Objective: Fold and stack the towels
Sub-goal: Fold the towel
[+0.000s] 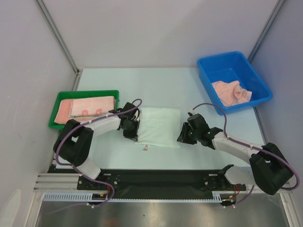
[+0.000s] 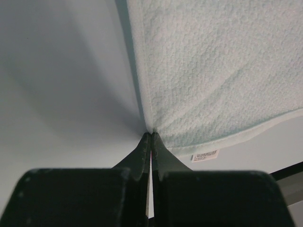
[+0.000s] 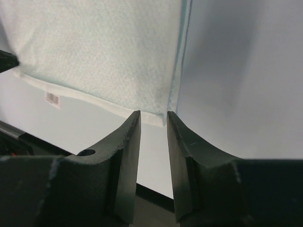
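A folded white towel point(image 1: 158, 126) lies flat in the middle of the table, its small tag point(image 1: 146, 148) at the near edge. My left gripper point(image 2: 151, 135) is shut, its tips pinching the towel's near-left corner point(image 2: 158, 127). My right gripper point(image 3: 154, 116) stands open by a narrow gap just short of the towel's near-right corner point(image 3: 163, 101), with nothing between its fingers. A folded salmon-pink towel point(image 1: 87, 108) lies in the green tray point(image 1: 57, 101). Another pink towel point(image 1: 232, 92) lies crumpled in the blue bin point(image 1: 208, 71).
The green tray sits at the left of the table, close behind my left arm. The blue bin stands at the back right. A black rail point(image 1: 156, 179) runs along the table's near edge between the arm bases.
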`<state>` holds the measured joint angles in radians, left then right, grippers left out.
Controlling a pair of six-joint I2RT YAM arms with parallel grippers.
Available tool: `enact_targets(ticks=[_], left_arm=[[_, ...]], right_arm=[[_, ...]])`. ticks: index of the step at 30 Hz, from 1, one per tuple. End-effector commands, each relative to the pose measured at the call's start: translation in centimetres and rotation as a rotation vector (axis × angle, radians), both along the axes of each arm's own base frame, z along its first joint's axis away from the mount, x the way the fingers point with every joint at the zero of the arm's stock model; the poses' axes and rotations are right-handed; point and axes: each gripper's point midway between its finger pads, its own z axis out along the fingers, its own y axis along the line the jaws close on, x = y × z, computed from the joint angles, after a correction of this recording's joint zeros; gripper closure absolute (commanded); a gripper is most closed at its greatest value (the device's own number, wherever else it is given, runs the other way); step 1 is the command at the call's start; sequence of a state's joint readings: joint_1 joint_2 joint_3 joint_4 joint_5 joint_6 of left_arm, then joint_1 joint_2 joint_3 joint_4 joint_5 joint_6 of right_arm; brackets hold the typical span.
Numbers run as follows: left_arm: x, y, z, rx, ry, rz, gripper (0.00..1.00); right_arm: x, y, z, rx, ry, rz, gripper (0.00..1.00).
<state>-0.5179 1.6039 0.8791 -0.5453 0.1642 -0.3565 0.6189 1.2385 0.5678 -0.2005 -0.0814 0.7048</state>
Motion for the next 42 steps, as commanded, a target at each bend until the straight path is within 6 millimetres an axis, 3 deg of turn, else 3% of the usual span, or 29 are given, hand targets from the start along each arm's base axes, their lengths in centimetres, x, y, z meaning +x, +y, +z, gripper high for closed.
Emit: enact_targets(ticks=[1,7,13,17,21,26,31,35,40,42], left_arm=[[0.8,-1.0,2.0,-0.045,-0.052,-0.028,1.0],[0.6,-0.9,2.2,-0.052,-0.058,-0.026,1.0],[0.7,-1.0,2.6,-0.057,-0.066,-0.023,1.0],[1.0,-1.4,3.4,-0.074,-0.083,-0.019,1.0],[1.2,-1.7,4.4,-0.096,-0.098,-0.014,1.0],[1.1,-2.3,4.9,-0.131,-0.1,-0.016,1.0],[0.1,-2.7,3.1,-0.146,-0.06,-0.018,1.0],[-0.8,-2.8,1.5,-0.139,-0.026,-0.021,1.0],[-1.0,-2.5,0.5,-0.113,-0.014,-0.019,1.0],[-1.1,-2.4,0.3,-0.107,-0.011,-0.019,1.0]], right_arm=[[0.7,-0.8,-0.9,-0.123,-0.004,-0.029,0.67],[0.2,0.1,-2.5,-0.182,0.009,0.008,0.68],[0.1,0.0,-2.6,-0.218,-0.002,0.001,0.92],[0.2,-0.4,-1.6,-0.244,-0.022,0.0,0.98],[0.6,-0.2,0.1,-0.239,-0.053,0.004,0.98],[0.8,-0.2,0.9,-0.24,-0.065,0.013,0.84],[0.3,-0.3,-0.6,-0.245,-0.042,0.026,1.0],[-0.1,-0.4,-1.7,-0.26,-0.018,0.033,0.99],[-0.1,0.1,-1.4,-0.226,-0.02,0.023,0.81],[-0.1,0.1,-1.4,-0.227,-0.018,0.022,0.78]])
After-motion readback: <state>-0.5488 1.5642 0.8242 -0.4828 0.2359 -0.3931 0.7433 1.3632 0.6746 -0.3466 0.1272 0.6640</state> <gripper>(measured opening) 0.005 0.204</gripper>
